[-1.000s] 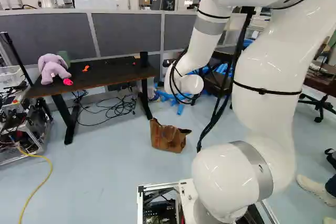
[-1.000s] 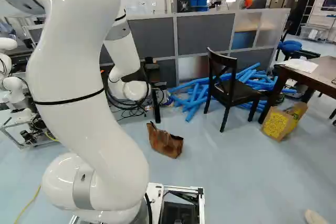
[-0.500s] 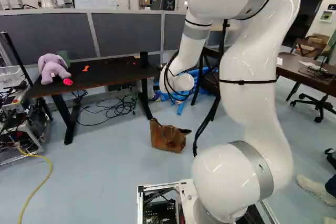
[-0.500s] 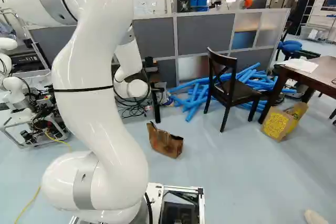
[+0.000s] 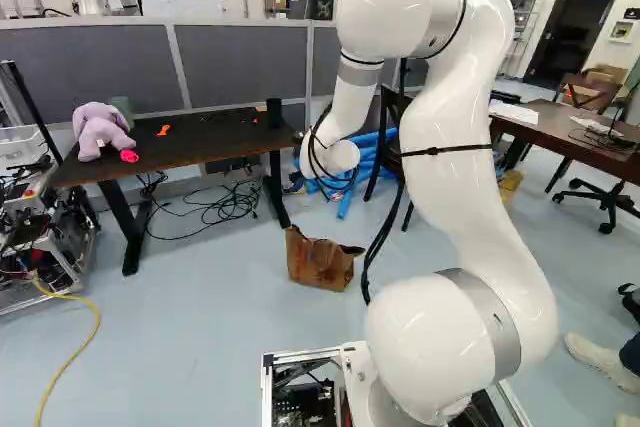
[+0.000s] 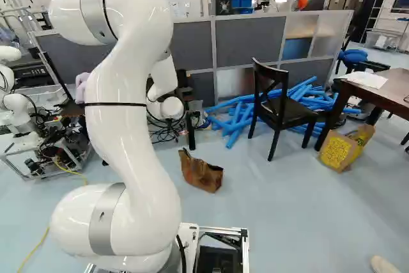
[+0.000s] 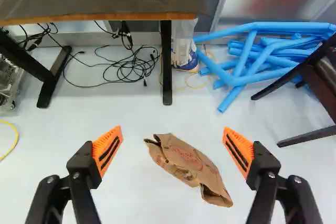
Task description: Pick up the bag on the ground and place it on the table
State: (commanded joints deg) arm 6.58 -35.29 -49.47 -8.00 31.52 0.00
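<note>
Our white arm point(image 5: 450, 207) has brought its elbow point(image 5: 400, 7) farther ahead, lining us up! Gripper point(image 7: 172, 131) spread wide, facing the brown paper bag point(image 7: 189, 163) on the floor point(image 7: 131, 198), near-right of the dark table point(image 5: 220, 137). Height's hard to judge, but descending looks next.

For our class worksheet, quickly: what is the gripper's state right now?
Gripper: open, holding nothing; the brown paper bag lies on the floor, seen between its spread fingers.

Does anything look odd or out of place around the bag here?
Yes: black cables lie tangled beneath the dark table, and blue tubes are strewn by the chair. The bag looks crumpled.
</note>
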